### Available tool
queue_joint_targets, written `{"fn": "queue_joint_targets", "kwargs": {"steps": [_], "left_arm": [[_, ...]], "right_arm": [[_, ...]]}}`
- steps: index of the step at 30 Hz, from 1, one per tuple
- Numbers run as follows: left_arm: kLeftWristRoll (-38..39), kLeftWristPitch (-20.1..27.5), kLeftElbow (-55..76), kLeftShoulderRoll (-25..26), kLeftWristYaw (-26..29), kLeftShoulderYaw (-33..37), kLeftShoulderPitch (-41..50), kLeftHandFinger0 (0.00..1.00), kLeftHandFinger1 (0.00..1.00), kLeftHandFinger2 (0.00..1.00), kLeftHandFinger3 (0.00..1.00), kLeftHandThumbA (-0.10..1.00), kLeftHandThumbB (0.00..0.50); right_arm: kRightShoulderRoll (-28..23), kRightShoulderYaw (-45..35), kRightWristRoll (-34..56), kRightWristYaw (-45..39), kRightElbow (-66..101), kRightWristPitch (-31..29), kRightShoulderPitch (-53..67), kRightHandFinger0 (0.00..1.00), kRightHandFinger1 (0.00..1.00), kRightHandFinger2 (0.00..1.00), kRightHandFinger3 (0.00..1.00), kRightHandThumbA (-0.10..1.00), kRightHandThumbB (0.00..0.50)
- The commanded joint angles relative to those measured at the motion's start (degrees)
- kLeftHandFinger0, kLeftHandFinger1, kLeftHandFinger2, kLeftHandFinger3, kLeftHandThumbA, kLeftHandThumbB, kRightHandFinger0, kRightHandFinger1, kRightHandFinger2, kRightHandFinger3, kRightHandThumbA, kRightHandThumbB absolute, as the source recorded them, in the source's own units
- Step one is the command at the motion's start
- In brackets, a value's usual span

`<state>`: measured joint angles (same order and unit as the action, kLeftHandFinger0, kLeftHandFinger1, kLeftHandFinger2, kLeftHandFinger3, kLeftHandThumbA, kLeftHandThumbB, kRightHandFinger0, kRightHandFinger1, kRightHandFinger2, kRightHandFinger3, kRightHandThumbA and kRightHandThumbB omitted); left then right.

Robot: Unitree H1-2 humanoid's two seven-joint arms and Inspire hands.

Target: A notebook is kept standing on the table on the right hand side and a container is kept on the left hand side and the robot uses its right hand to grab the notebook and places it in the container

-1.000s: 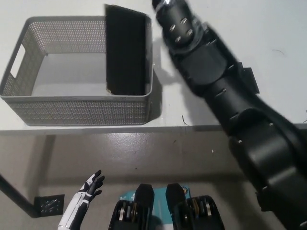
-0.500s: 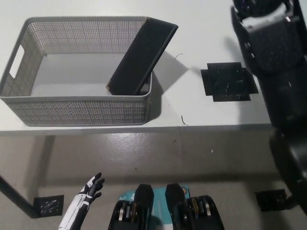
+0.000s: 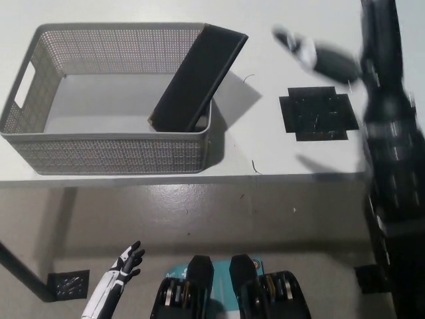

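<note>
At the lower left of the frame the white left hand [image 3: 126, 261] hangs below the table edge over the grey floor, its fingers spread and pointing up and to the right, holding nothing. In the upper left, a grey perforated rectangular container with a cut-out handle [image 3: 26, 83] sits on the white table [image 3: 285, 156]. Inside its right end leans the flat black notebook [image 3: 197, 78], tilted: its lower edge rests on the container floor near the front right corner, and its upper end rises over the container's rim at the back right corner and sticks out past it to the right. Just right of centre, a flat black cross-shaped mat [image 3: 318, 113] lies on the table, apart from the container. At the upper right of the frame, the black right hand [image 3: 319, 54] is a blurred streak with a pale patch, above the mat and well clear of the notebook; whether its fingers are apart or closed cannot be told. The black right arm [image 3: 392, 166] runs up the right edge of the frame from the bottom right corner.
</note>
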<state>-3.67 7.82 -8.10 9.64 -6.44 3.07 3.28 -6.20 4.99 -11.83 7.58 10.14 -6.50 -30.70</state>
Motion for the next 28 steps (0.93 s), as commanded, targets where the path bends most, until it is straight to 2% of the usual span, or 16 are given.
{"fn": "queue_joint_targets", "kwargs": {"steps": [1,2,3,6,9,11,13,14,16,17,19,20,24,26,28], "left_arm": [[-0.9,2.1,1.3,0.5,0.8,-0.3,0.9,1.0,1.0,1.0,1.0,1.0,0.168],[-1.0,2.3,1.2,0.4,0.9,-0.3,1.1,1.0,1.0,1.0,1.0,1.0,0.168],[-0.9,2.0,1.4,0.5,0.6,-0.2,1.1,1.0,1.0,1.0,1.0,1.0,0.173],[-0.6,2.2,1.5,0.6,0.3,-0.2,1.2,1.0,1.0,1.0,1.0,1.0,0.175],[0.0,2.3,1.5,0.7,-0.2,-0.2,1.3,1.0,1.0,1.0,1.0,1.0,0.166],[-0.2,2.2,1.7,0.8,-0.1,-0.2,1.3,1.0,1.0,1.0,1.0,1.0,0.164],[-0.4,2.1,1.9,0.7,0.2,-0.3,1.3,1.0,1.0,1.0,1.0,1.0,0.163],[-0.2,2.0,2.0,0.7,0.1,-0.4,1.3,1.0,1.0,1.0,1.0,1.0,0.161],[-0.2,1.5,2.3,0.7,0.0,-0.4,1.0,1.0,1.0,1.0,1.0,1.0,0.158],[0.0,1.5,2.4,0.7,-0.1,-0.4,1.0,1.0,1.0,1.0,1.0,1.0,0.144],[-0.1,1.5,2.3,0.9,-0.3,-0.3,0.5,1.0,1.0,1.0,1.0,1.0,0.154],[-0.1,1.7,2.1,0.9,-0.3,-0.3,0.3,1.0,1.0,1.0,1.0,1.0,0.16],[-0.4,2.1,1.9,0.8,0.2,-0.5,0.0,1.0,1.0,1.0,1.0,1.0,0.184],[-0.2,2.5,1.7,0.8,0.2,-0.6,-0.4,1.0,1.0,1.0,1.0,1.0,0.17],[0.1,2.6,1.7,0.8,0.0,-0.6,-0.7,1.0,1.0,1.0,1.0,1.0,0.168]], "right_arm": [[1.1,2.0,2.2,-0.9,30.5,-5.4,24.0,1.0,1.0,1.0,1.0,1.0,0.461],[1.5,2.1,1.7,-0.9,30.4,-4.9,25.0,1.0,1.0,1.0,1.0,1.0,0.461],[1.1,3.0,3.4,-1.0,27.2,-7.8,27.1,1.0,1.0,1.0,1.0,1.0,0.391],[0.2,3.3,3.6,-1.5,19.7,-12.0,29.5,1.0,1.0,1.0,1.0,1.0,0.368],[0.7,3.1,5.9,-1.7,11.9,-13.1,32.7,1.0,1.0,1.0,1.0,1.0,0.389],[1.0,2.5,6.4,-1.8,7.4,-14.3,33.5,1.0,1.0,1.0,1.0,1.0,0.336],[1.2,2.0,8.5,-2.6,3.5,-13.4,33.7,1.0,1.0,1.0,1.0,1.0,0.326],[1.1,1.7,10.3,-3.3,-0.5,-14.2,33.6,1.0,1.0,1.0,1.0,1.0,0.283],[1.0,1.5,13.0,-4.9,-4.5,-13.6,33.2,1.0,1.0,1.0,1.0,1.0,0.281],[1.0,1.4,14.0,-5.6,-6.8,-13.3,33.1,1.0,1.0,1.0,1.0,1.0,0.294],[1.4,0.7,15.1,-6.3,-11.7,-12.4,32.3,1.0,1.0,1.0,1.0,1.0,0.346],[1.5,0.5,14.8,-6.1,-13.7,-12.8,31.9,1.0,1.0,1.0,1.0,1.0,0.352],[1.7,0.0,14.4,-7.2,-21.4,-13.7,29.7,1.0,1.0,1.0,1.0,1.0,0.352],[1.5,0.1,14.9,-8.5,-22.8,-13.4,28.9,1.0,1.0,1.0,1.0,1.0,0.317],[1.1,0.1,15.0,-9.1,-23.4,-12.8,28.5,1.0,1.0,1.0,1.0,1.0,0.314]]}}
